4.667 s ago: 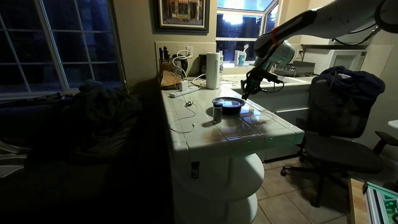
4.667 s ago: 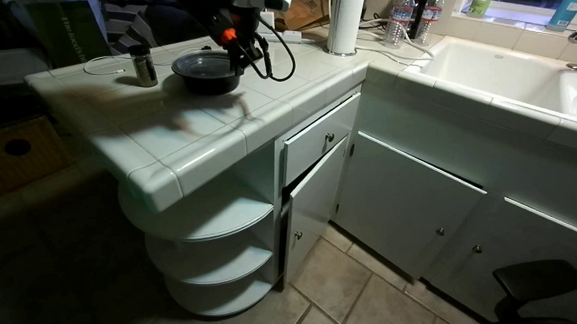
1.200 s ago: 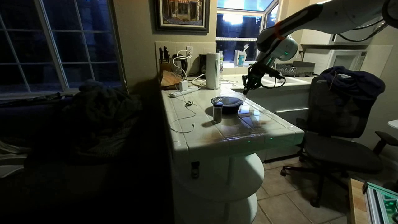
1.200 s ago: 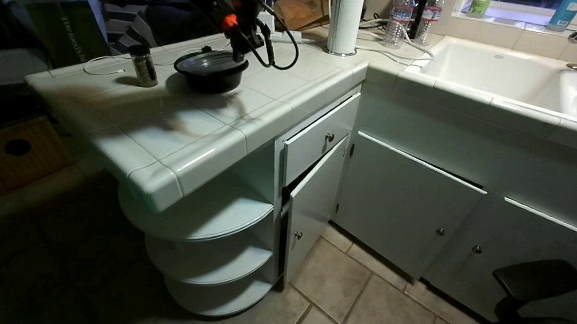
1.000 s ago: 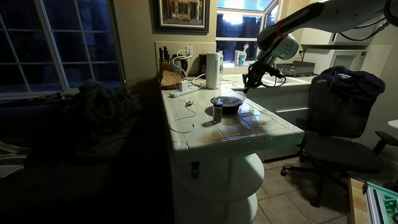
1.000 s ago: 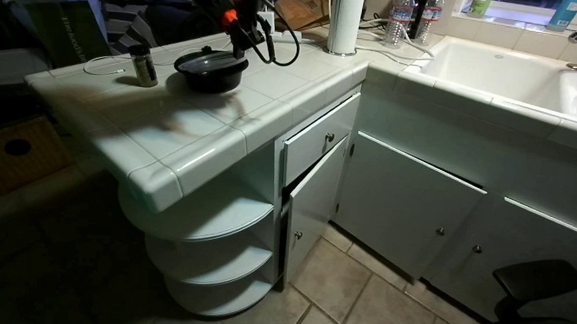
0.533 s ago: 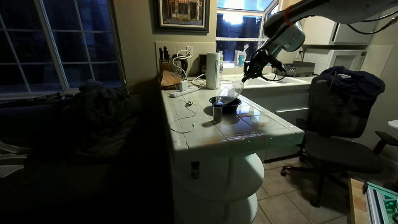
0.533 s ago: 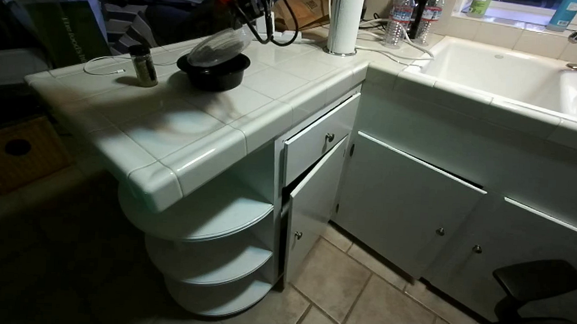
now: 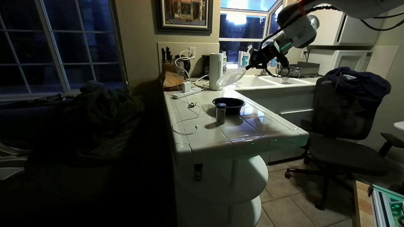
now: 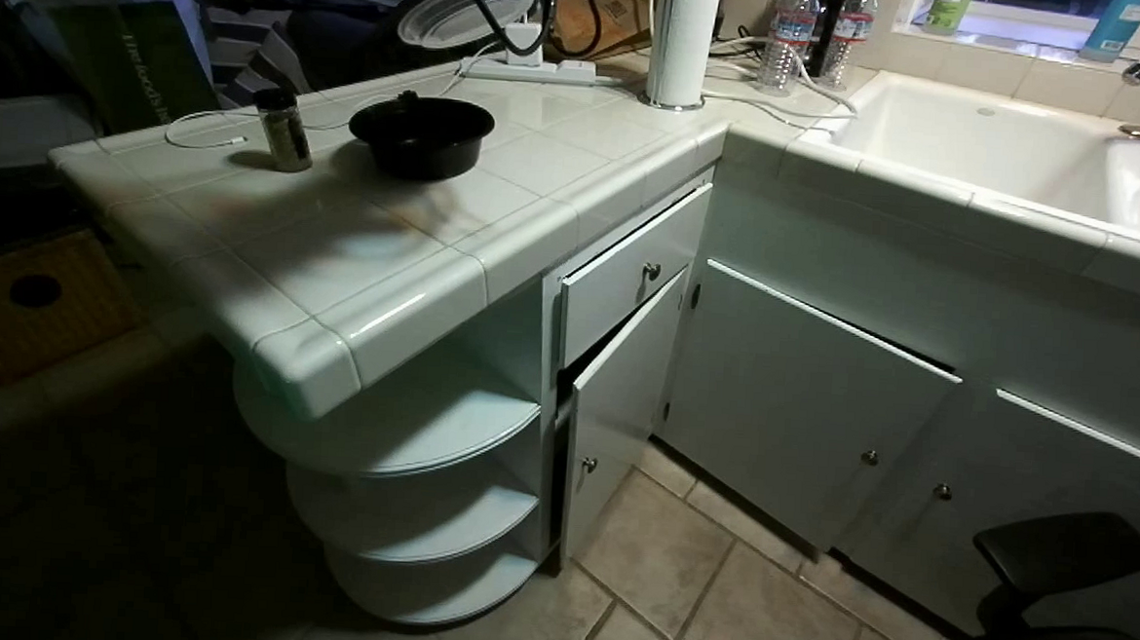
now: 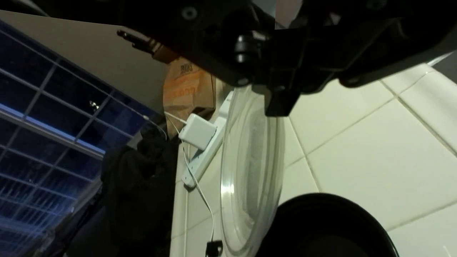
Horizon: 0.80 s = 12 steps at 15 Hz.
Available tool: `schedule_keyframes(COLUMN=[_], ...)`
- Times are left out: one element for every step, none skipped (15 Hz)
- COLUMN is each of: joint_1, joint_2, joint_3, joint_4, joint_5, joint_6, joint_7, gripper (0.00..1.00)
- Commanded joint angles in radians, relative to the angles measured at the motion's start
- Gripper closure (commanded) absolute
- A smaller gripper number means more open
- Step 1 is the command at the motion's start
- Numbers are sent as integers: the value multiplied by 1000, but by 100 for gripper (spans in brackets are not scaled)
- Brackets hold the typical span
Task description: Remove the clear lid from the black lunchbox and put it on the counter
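My gripper is shut on the rim of the clear lid and holds it tilted in the air, above and behind the black lunchbox. The lid hangs apart from the lunchbox, which stands uncovered on the white tiled counter. In the wrist view the gripper comes in from the top, and the lid shows nearly edge-on below the fingers. The lunchbox shows at the bottom there. Most of the gripper is cut off or hidden by cables in an exterior view.
A small jar with a dark cap stands beside the lunchbox. A white power strip with a charger, cables and a brown paper bag lie toward the back. A paper-towel roll stands near the sink.
The lid was on the lunchbox, then was tipped up at the gripped edge. Now it is raised fully off, as the gripper has moved up and back. The lunchbox shifted slightly, then stayed.
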Motion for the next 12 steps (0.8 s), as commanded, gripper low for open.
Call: schedule_keyframes(joint_1=[22, 25, 28, 29, 29, 19, 20, 12, 18, 18, 18, 18], joint_2=[26, 42, 59, 81, 102, 122, 140, 148, 112, 126, 135, 140], joint_3=[-9, -8, -6, -6, -4, 10, 10, 17, 6, 7, 9, 9], joint_4=[-16, -11, -4, 8, 20, 30, 39, 44, 10, 16, 21, 25], joint_5=[120, 142, 161, 176, 192, 200, 196, 215, 178, 185, 188, 190], joint_6=[144, 177, 210, 229, 253, 269, 266, 243, 241, 241, 241, 241], joint_7=[-25, -22, -20, -10, -4, 2, 15, 1, -4, -4, -4, -4], gripper=[100, 100, 100, 100, 100, 100, 100, 100, 99, 99, 99, 99])
